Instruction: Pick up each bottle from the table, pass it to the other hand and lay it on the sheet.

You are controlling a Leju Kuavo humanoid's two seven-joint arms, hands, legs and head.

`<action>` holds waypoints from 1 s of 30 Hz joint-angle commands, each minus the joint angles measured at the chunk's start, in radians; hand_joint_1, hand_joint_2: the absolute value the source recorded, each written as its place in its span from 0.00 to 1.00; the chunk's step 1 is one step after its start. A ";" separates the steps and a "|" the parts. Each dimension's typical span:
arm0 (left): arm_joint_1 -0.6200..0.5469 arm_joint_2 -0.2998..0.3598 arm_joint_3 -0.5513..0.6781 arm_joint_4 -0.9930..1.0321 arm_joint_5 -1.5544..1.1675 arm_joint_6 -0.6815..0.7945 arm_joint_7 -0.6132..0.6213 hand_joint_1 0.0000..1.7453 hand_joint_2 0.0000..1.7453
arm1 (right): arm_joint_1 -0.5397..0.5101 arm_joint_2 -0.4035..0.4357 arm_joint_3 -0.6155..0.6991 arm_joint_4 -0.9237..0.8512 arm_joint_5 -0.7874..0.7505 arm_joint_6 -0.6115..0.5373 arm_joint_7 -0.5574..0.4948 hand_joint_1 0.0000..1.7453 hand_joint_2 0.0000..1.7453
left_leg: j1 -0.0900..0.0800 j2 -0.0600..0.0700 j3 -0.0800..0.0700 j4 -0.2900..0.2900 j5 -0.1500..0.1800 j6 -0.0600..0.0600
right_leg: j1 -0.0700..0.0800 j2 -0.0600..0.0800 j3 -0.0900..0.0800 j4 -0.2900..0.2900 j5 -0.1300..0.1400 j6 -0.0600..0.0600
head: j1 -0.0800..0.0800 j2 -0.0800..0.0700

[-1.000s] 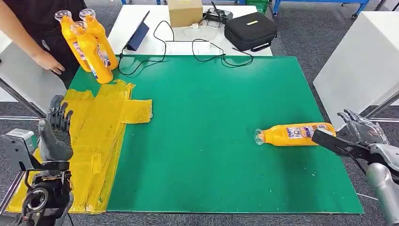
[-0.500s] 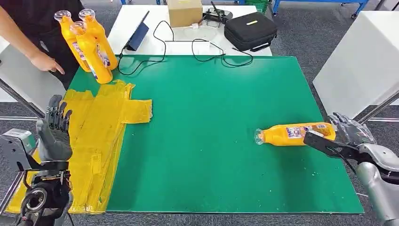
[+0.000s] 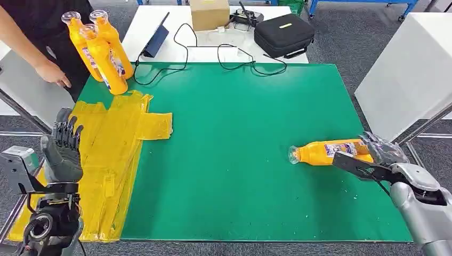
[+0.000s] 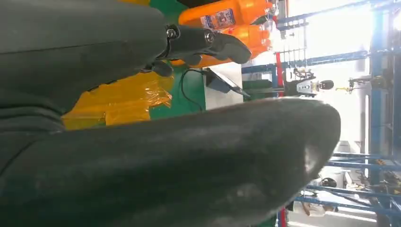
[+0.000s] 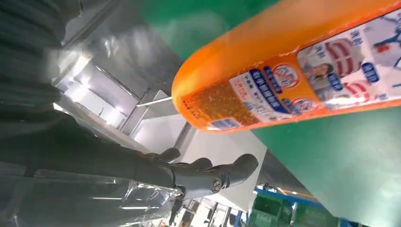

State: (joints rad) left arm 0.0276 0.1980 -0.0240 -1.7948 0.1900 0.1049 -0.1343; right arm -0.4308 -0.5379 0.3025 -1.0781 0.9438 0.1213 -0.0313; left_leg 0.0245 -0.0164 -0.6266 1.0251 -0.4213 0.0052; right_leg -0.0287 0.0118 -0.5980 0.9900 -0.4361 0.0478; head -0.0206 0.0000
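Near bench edge: left robot hand raised, fingers apart, holding nothing, over yellow sheet. Right robot hand spread around base of lying bottle, not yet gripping. Far corner: three bottles upright. None visibly lying on sheet; pick, handover, placing all left.

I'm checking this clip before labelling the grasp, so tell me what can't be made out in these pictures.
- Head view: whether the right hand touches the lying bottle; its fingers overlap the bottle's base.
- Right wrist view: the bottle's neck is cut off by the picture edge.
- Left wrist view: the left hand blocks most of the yellow sheet.
- Head view: the three upright bottles' label print is too small to read.
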 commanded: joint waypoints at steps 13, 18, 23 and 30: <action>-0.015 -0.026 0.014 0.015 0.046 0.009 -0.010 0.00 0.00 | -0.214 0.148 0.172 0.415 0.039 -0.051 -0.022 0.00 1.00 | 0.000 0.005 0.005 -0.001 0.000 0.002 | 0.001 0.002 0.004 -0.001 0.000 -0.003 | 0.000 0.000; -0.034 -0.021 0.001 0.040 0.053 0.007 -0.011 0.00 0.00 | -0.259 0.186 0.194 0.535 0.048 -0.067 -0.030 0.00 1.00 | 0.000 0.003 0.003 -0.001 0.000 0.001 | 0.001 0.001 0.002 -0.001 0.000 -0.002 | 0.000 0.000; -0.075 -0.026 -0.025 0.081 0.064 -0.002 -0.012 0.00 0.00 | -0.264 0.184 0.211 0.618 0.045 -0.066 -0.045 0.00 1.00 | 0.000 0.001 0.005 -0.002 0.001 0.002 | 0.001 -0.002 0.005 -0.002 0.000 -0.003 | 0.000 0.000; -0.104 -0.023 -0.048 0.108 0.075 -0.003 -0.013 0.00 0.00 | -0.242 0.190 0.255 0.668 0.070 -0.055 -0.036 0.00 1.00 | 0.001 -0.001 0.006 -0.002 0.001 0.001 | 0.001 -0.003 0.006 -0.003 0.000 -0.002 | 0.000 0.000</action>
State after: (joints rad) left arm -0.0027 0.1896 -0.0232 -1.7887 0.2525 0.1049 -0.1431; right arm -0.6594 -0.3956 0.4592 -0.6212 0.9941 0.0435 -0.0710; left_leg 0.0246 -0.0165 -0.6243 1.0253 -0.4203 0.0060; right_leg -0.0287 0.0114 -0.5967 0.9901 -0.4360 0.0479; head -0.0206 0.0000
